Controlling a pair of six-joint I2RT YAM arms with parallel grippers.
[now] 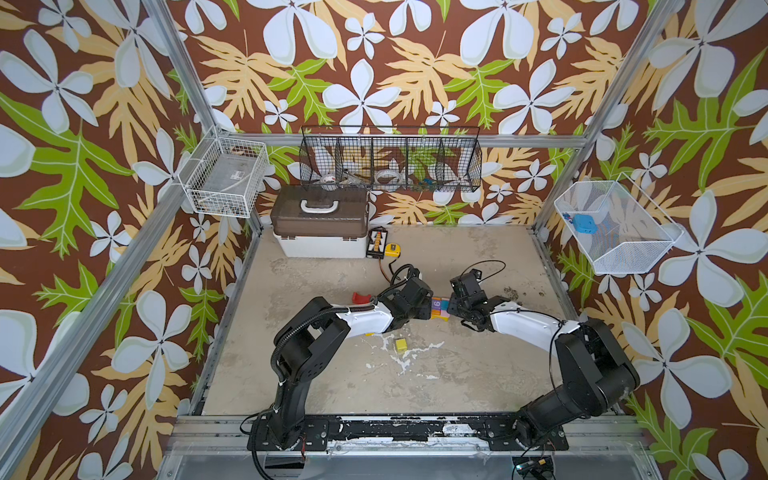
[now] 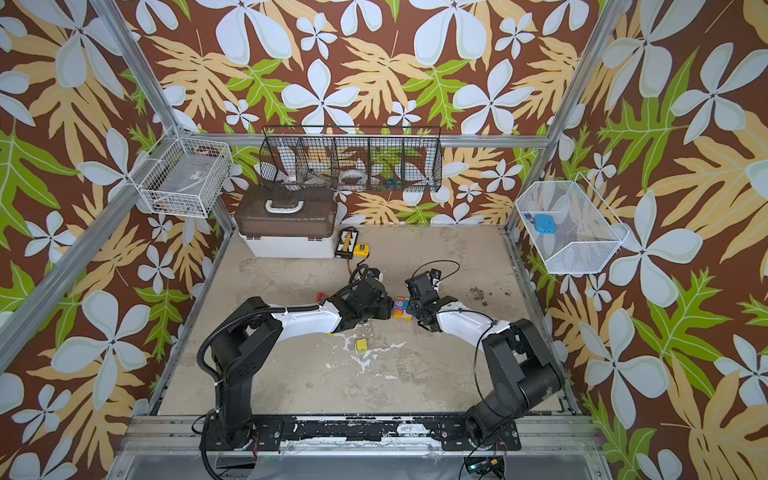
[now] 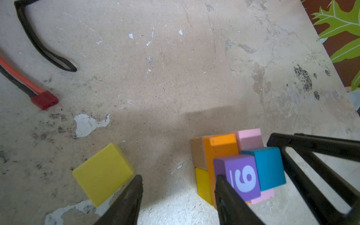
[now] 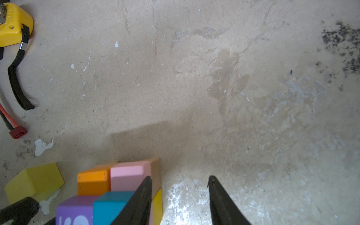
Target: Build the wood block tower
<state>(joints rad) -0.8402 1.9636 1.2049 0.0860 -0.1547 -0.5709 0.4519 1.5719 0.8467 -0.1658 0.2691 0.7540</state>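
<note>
The tower (image 1: 439, 308), topped by a purple "9" block (image 3: 242, 179) and a teal block (image 3: 269, 167), stands near the middle of the table (image 1: 324, 374). The left pincer (image 3: 178, 178) and right pincer (image 4: 179, 178) flank it, each half-open and empty. A loose yellow block (image 1: 400, 344) lies just toward the front edge.

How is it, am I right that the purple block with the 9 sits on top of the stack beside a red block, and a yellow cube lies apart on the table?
Not quite. The left wrist view shows a teal block, not a red one, beside the purple block with the 9 on top of the stack. The yellow cube does lie apart on the table.
</note>
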